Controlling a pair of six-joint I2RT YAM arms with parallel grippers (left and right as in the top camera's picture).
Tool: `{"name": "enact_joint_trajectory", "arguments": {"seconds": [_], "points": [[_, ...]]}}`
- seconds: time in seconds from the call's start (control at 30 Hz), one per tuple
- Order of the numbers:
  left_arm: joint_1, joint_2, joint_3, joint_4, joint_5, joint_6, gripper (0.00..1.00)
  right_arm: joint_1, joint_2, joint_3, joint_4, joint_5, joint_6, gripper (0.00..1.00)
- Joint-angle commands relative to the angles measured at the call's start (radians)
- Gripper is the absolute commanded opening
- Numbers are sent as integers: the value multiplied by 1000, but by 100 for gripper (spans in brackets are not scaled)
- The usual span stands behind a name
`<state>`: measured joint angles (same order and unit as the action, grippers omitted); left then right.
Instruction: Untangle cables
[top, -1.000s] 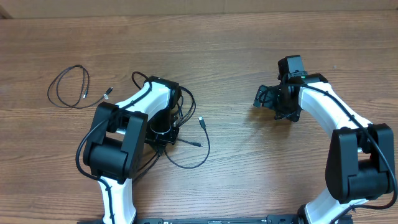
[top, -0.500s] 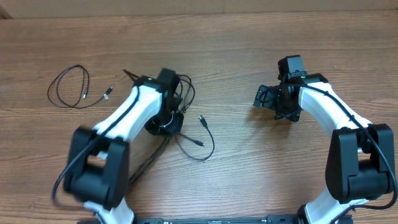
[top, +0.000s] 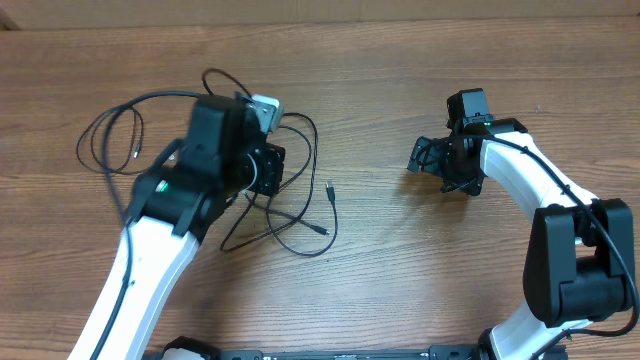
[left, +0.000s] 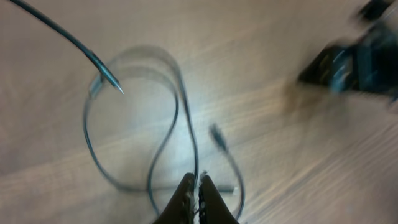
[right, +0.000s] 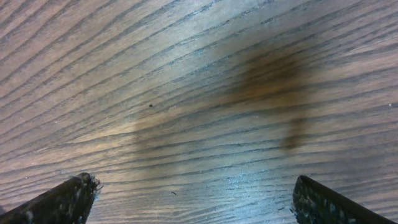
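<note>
The cables are thin black cords on the wooden table. One loop (top: 95, 135) lies at the far left. Another cord (top: 310, 235) curls in loops right of my left arm, with a small plug end (top: 330, 190) lying free. My left gripper (top: 268, 172) is raised above these loops. In the left wrist view it (left: 198, 185) is shut on a strand of cable (left: 180, 106) that hangs down to the table, with a plug (left: 219, 137) below. My right gripper (top: 430, 160) rests open at the right; in the right wrist view it (right: 196, 199) has only bare wood between its fingers.
The right arm's black wrist and white links (top: 520, 190) occupy the right side. A thicker black arm wire (top: 150, 100) arcs over the left loop. The table's far edge (top: 400, 20) runs along the top.
My left arm has risen and swung toward the table's far edge with the cable pinched, dragging the loops up and spreading them. The right arm has not moved.
</note>
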<state>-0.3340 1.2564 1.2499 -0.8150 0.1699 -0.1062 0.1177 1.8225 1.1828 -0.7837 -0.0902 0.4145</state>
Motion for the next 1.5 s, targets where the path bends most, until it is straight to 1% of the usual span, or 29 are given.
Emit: {"name": "enact_joint_trajectory", "arguments": {"seconds": [0.0,0.17,0.27,0.37,0.43,0.5,0.57,0.67,0.97,1.2,1.27,1.33,1.47], "points": [[-8,-93,5,66,11,-14,5,0,3,8,5,-4,5,100],[-8,-184,5,290,7,-13,4,0,3,8,5,-4,5,100],[-8,-220,5,457,7,-8,4,0,3,8,5,-4,5,100],[-8,-248,5,608,6,57,4,0,3,8,5,-4,5,100],[-8,-263,6,708,7,75,4,0,3,8,5,-4,5,100],[-8,-277,15,788,13,68,4,0,3,8,5,-4,5,100],[-8,-296,35,872,60,58,4,0,3,8,5,-4,5,100],[-8,-317,76,942,93,58,4,0,3,8,5,-4,5,100],[-8,-323,283,966,90,76,4,0,3,8,6,-5,5,100],[-8,-323,376,957,90,100,4,0,3,8,93,-5,5,100],[-8,-323,378,916,89,137,4,0,3,8,106,-5,5,100],[-8,-322,378,834,67,176,4,0,3,8,106,-5,5,100],[-8,-307,378,664,-6,181,4,0,3,8,106,-5,5,100]]}}
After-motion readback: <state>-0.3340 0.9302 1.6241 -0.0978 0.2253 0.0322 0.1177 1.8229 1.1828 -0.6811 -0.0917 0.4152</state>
